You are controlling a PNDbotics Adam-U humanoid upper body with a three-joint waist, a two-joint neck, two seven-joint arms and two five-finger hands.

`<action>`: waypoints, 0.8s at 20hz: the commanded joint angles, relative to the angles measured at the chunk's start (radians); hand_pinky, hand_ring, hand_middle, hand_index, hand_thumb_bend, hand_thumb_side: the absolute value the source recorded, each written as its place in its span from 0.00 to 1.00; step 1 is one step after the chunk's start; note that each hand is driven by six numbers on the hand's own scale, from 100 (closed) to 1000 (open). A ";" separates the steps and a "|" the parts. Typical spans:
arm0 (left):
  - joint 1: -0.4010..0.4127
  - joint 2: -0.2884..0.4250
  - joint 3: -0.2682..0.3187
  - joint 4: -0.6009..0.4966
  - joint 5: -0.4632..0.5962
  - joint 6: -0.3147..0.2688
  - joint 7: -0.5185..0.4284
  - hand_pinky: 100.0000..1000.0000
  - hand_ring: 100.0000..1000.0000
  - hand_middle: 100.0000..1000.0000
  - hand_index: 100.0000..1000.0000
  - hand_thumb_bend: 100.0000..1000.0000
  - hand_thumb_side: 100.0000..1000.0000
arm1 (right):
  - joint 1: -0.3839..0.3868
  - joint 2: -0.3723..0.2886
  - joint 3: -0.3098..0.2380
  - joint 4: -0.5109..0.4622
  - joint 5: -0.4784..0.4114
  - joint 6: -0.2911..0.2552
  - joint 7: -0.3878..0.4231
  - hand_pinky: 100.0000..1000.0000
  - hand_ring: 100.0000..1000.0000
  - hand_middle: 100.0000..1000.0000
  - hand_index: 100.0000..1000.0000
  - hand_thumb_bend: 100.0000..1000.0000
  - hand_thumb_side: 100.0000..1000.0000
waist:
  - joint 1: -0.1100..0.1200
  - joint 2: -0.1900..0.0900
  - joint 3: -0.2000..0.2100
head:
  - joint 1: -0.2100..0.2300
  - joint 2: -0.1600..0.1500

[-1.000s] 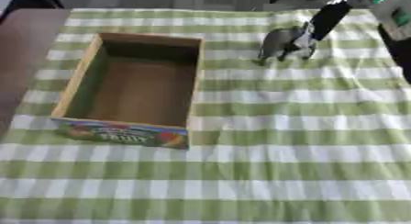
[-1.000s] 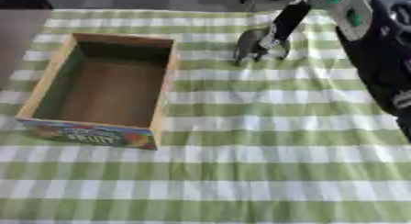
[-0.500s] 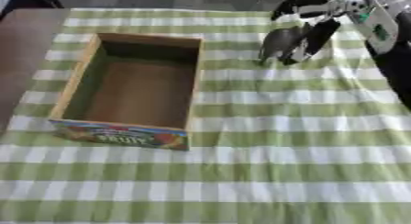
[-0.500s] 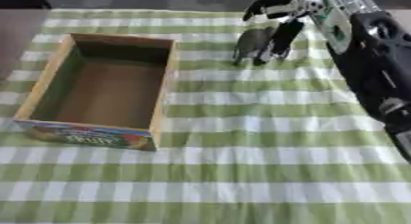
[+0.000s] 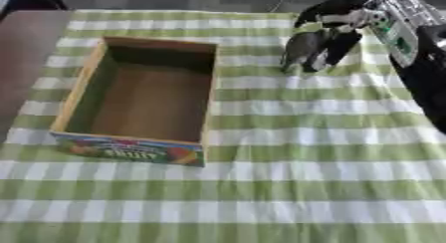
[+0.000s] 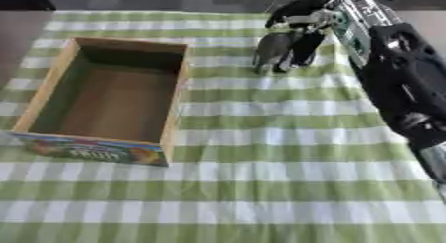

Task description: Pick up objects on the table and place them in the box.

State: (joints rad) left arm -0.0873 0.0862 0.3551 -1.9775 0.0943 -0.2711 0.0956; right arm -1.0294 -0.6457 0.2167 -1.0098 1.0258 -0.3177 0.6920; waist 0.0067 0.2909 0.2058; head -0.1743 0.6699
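Note:
A small grey toy figure (image 5: 300, 50) stands upright on the green checked cloth at the far right. My right hand (image 5: 353, 20) comes in from the upper right and arches over it. One dark finger (image 5: 340, 48) lies against the toy's right side, and the thumb curves above its left side. The open cardboard box (image 5: 78, 87) sits to the left with nothing inside it; its front wall carries a colourful print. My left hand shows in neither view.
The green and white checked cloth (image 5: 287, 187) covers most of the table. Bare brown tabletop (image 5: 26, 53) shows along the left edge. My right forearm (image 6: 409, 92) runs down the right side of the right eye view.
My right hand has come down from above and curled round the grey toy. The toy and the box stay where they were.

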 commanded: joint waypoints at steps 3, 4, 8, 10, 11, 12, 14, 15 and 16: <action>-0.008 0.005 -0.001 -0.023 -0.003 -0.003 -0.007 0.25 0.31 0.66 0.49 0.00 0.74 | -0.028 -0.008 -0.024 0.026 0.045 0.027 -0.035 0.98 1.00 0.99 1.00 0.38 0.50 | 0.002 -0.010 0.010 | -0.009 -0.022; -0.009 0.004 -0.001 -0.023 -0.003 -0.003 -0.008 0.25 0.31 0.66 0.48 0.00 0.73 | -0.029 -0.005 -0.027 0.035 0.056 0.031 -0.038 0.98 1.00 0.99 1.00 0.38 0.49 | 0.002 -0.009 0.012 | -0.010 -0.023; -0.009 0.003 -0.001 -0.022 -0.002 -0.003 -0.009 0.25 0.31 0.66 0.48 0.00 0.74 | -0.035 0.004 -0.041 0.062 0.078 0.036 -0.048 0.98 1.00 0.98 1.00 0.36 0.49 | 0.000 -0.003 0.018 | -0.015 -0.026; -0.010 0.001 -0.002 -0.022 -0.002 -0.003 -0.012 0.25 0.31 0.66 0.48 0.00 0.74 | -0.038 0.007 -0.044 0.068 0.080 0.036 -0.056 0.98 1.00 0.97 1.00 0.34 0.49 | -0.001 0.000 0.020 | -0.016 -0.027; -0.011 0.001 -0.002 -0.022 -0.002 -0.003 -0.012 0.25 0.31 0.66 0.48 0.00 0.74 | -0.039 0.008 -0.045 0.070 0.082 0.037 -0.060 0.97 1.00 0.97 1.00 0.32 0.48 | -0.001 0.001 0.021 | -0.016 -0.028; -0.011 0.001 -0.002 -0.022 -0.002 -0.003 -0.012 0.25 0.31 0.66 0.48 0.00 0.74 | -0.039 0.009 -0.045 0.071 0.084 0.038 -0.065 0.97 1.00 0.96 1.00 0.31 0.48 | -0.001 0.002 0.021 | -0.017 -0.029; -0.012 0.001 -0.003 -0.021 -0.002 -0.003 -0.013 0.25 0.31 0.66 0.48 0.00 0.74 | -0.041 0.011 -0.047 0.075 0.094 0.045 -0.079 0.96 1.00 0.95 1.00 0.26 0.46 | -0.002 0.004 0.024 | -0.019 -0.031; -0.012 0.000 -0.003 -0.021 -0.002 -0.003 -0.014 0.25 0.31 0.66 0.48 0.00 0.74 | -0.042 0.012 -0.048 0.078 0.102 0.050 -0.088 0.96 0.99 0.94 1.00 0.22 0.46 | -0.002 0.005 0.025 | -0.021 -0.034; -0.012 0.000 -0.003 -0.021 -0.002 -0.004 -0.015 0.25 0.31 0.66 0.48 0.00 0.74 | -0.042 0.013 -0.049 0.082 0.110 0.055 -0.096 0.96 0.99 0.94 1.00 0.22 0.45 | -0.002 0.006 0.027 | -0.021 -0.035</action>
State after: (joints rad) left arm -0.0901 0.0779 0.3548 -1.9775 0.0943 -0.2732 0.0852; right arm -1.0471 -0.6192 0.1794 -0.9252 1.1187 -0.2684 0.6088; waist 0.0038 0.3135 0.2316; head -0.1911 0.6478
